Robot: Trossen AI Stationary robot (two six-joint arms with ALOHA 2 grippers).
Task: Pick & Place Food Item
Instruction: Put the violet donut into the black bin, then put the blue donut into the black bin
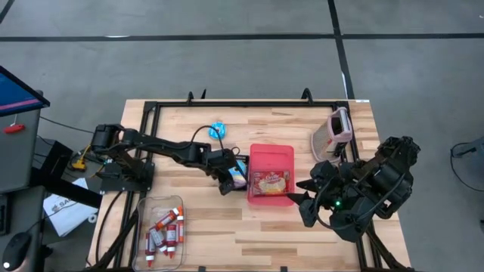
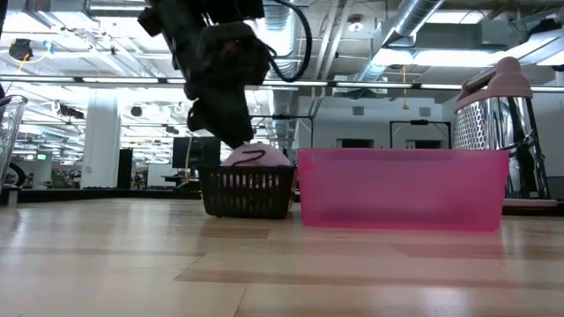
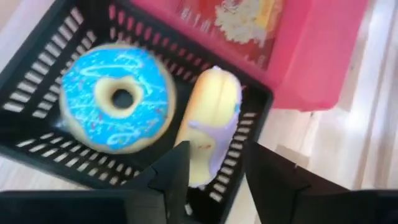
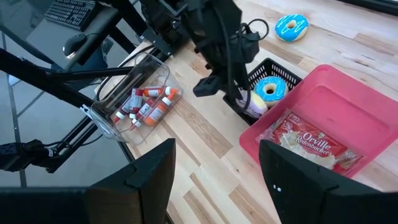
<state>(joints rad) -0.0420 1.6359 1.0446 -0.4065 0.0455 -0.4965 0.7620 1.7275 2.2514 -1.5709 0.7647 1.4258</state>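
Observation:
A small black basket (image 3: 37, 56) stands against the pink bin's (image 1: 271, 155) left side. In it a blue-iced donut (image 3: 118, 96) lies flat, and a yellow pastry with purple icing (image 3: 211, 118) stands on edge against the basket's wall. My left gripper (image 3: 214, 152) hovers open above the basket, slanting down, its fingers either side of the pastry's near end. A popcorn bag (image 1: 270, 182) lies in the pink bin. My right gripper (image 1: 306, 193) hangs open, high above the table, right of the bin. My left gripper stands over the pastry's near end (image 3: 200, 163) from above, slanting down. One finger (image 3: 177, 171) shows against the pastry's edge and the other stands apart from it. I cannot tell whether the gripper touches it. The pastry rests in the basket.
A second blue donut (image 1: 218, 130) lies on the table beyond the basket. A clear tub of red tubes (image 1: 164, 227) sits near the front left. A metal grater with a pink top (image 1: 333, 130) stands at the far right.

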